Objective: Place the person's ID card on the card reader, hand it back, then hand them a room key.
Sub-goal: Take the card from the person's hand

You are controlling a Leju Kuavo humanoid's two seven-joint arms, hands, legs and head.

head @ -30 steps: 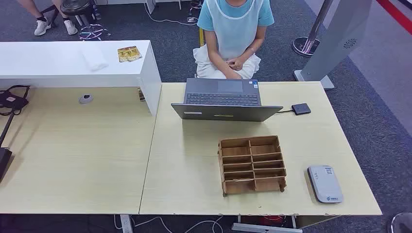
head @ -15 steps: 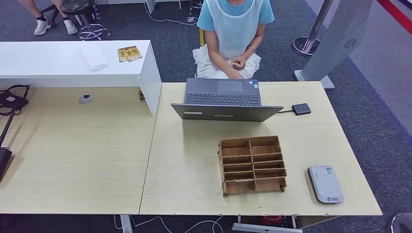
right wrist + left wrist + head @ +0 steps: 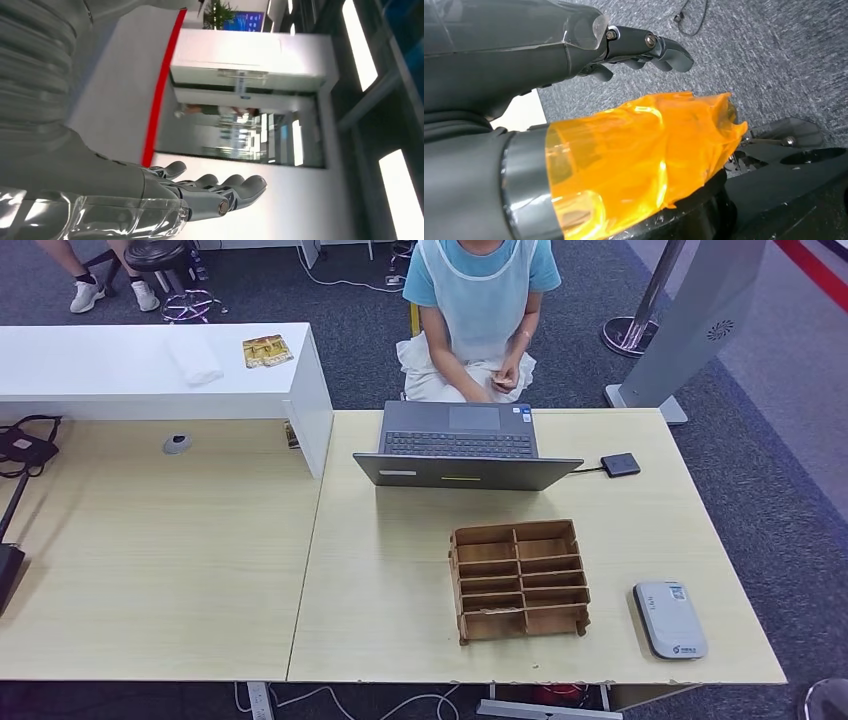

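- The task is at its very start. A person (image 3: 478,300) sits behind the counter (image 3: 400,570), holding a small card-like object, probably the ID card (image 3: 503,383), in their lap. It is too small to read.
- The card reader (image 3: 669,619) is a flat, pale grey slab with rounded corners, lying near the counter's right front corner with nothing on it.
- Just beside it, toward the middle, stands a wooden organizer (image 3: 519,579) with many small compartments. Whether room keys are inside cannot be told.
- A laptop (image 3: 462,447) sits open facing the person, with a small black box (image 3: 619,464) cabled to its right.
- The left hand (image 3: 644,47) hangs low over grey carpet, fingers loosely extended, holding nothing. Orange film wraps a thick round part beside it.
- The right hand (image 3: 210,192) is also empty, fingers stretched out and apart, pointing toward a bright hall.
- Next move, as I judge it: raise a hand over the counter toward the person, palm ready to receive the card.
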